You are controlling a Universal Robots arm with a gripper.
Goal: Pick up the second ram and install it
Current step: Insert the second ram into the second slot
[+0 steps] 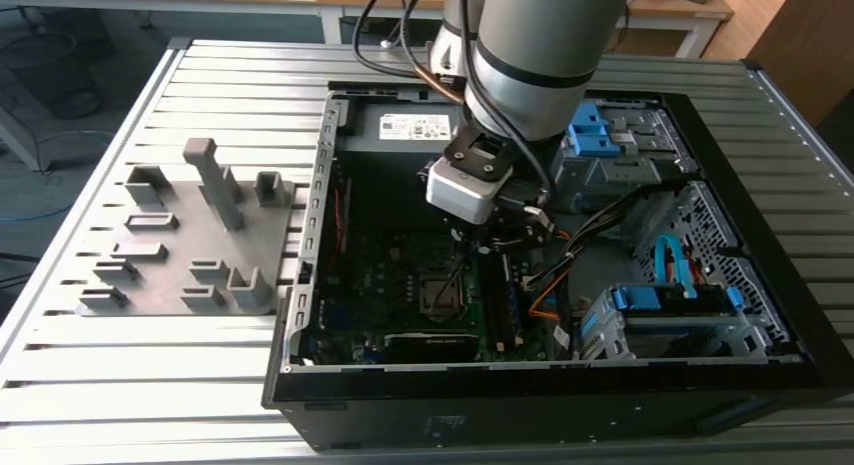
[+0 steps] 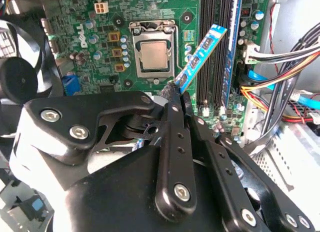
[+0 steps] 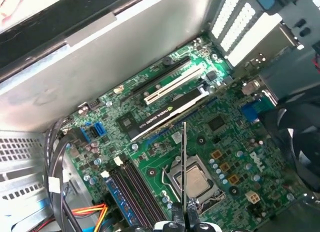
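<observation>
The gripper (image 2: 179, 92) is clamped narrow on the second ram (image 2: 202, 54), its two black fingers (image 2: 172, 109) pressed against the flat faces of the stick at one end. In the second wrist view the rest of the stick juts away from the fingertips at a tilt, its blue face with black chips turned to the camera. It hangs above the green motherboard (image 2: 150, 7), between the CPU socket (image 2: 153, 54) and the row of long memory slots (image 2: 214, 67). Its far tip overlaps the nearest black slot, but the stick lies at an angle to the row and is not seated in any slot.

In the first wrist view the second ram (image 3: 184, 167) shows edge-on as a thin dark line rising straight out of the gripper (image 3: 186, 222). It crosses in front of the CPU socket (image 3: 197, 184), with the memory slots (image 3: 132, 187) off to one side.

In the exterior view the arm reaches down into the open computer case (image 1: 314, 235), and the gripper (image 1: 514, 240) hangs over the middle of the board. The case lies on a slatted metal table (image 1: 240, 75). A grey fixture (image 1: 174, 285) with upright blocks sits beside the case, toward the exterior view's left, well apart from the gripper
</observation>
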